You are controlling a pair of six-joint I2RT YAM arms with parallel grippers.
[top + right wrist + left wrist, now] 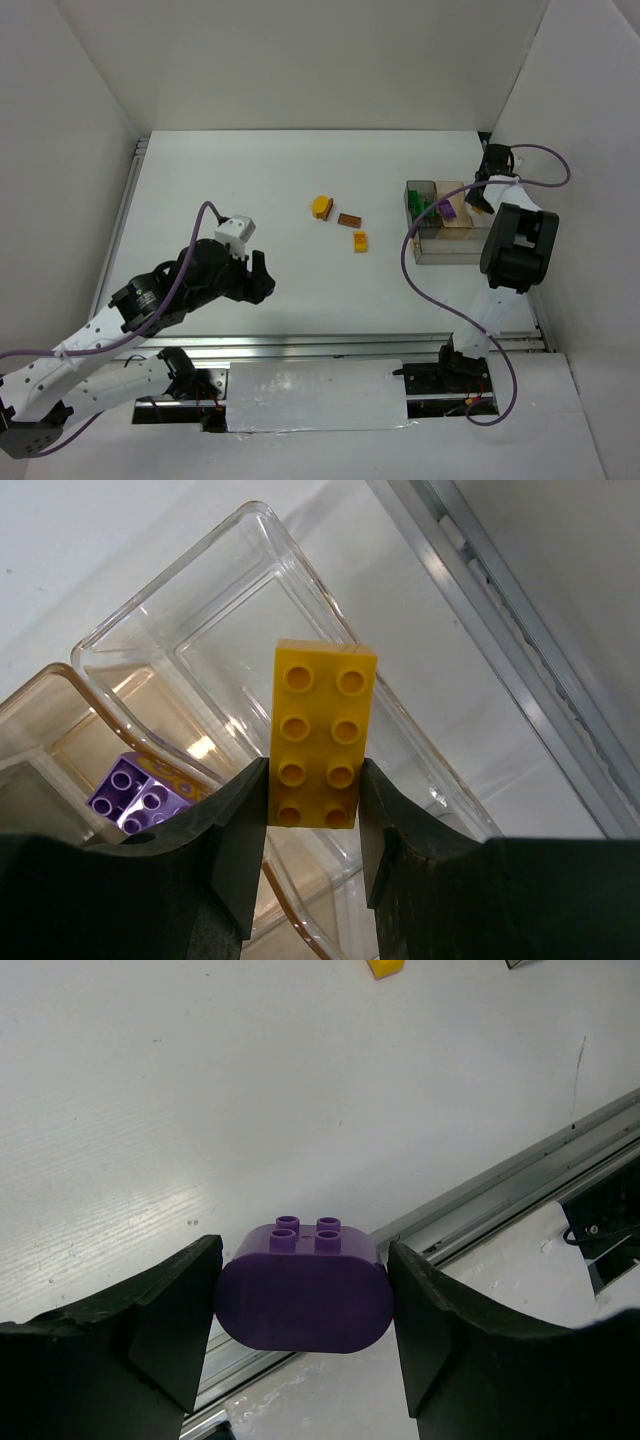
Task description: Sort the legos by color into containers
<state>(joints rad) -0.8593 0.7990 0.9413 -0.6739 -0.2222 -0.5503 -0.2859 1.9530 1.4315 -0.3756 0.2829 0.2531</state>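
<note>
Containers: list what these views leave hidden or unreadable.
- Top view: green legos in the grey compartment, too small to count.
- Right wrist: purple lego in the tan compartment, partly behind the right fingers.
- Left wrist: yellow lego, cut by the top edge.

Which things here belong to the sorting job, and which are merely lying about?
Job: purple rounded brick, long yellow brick, orange rounded brick, brown brick, small yellow brick, green bricks, purple square brick, compartment tray.
Lying about: purple cables, white sheet.
</note>
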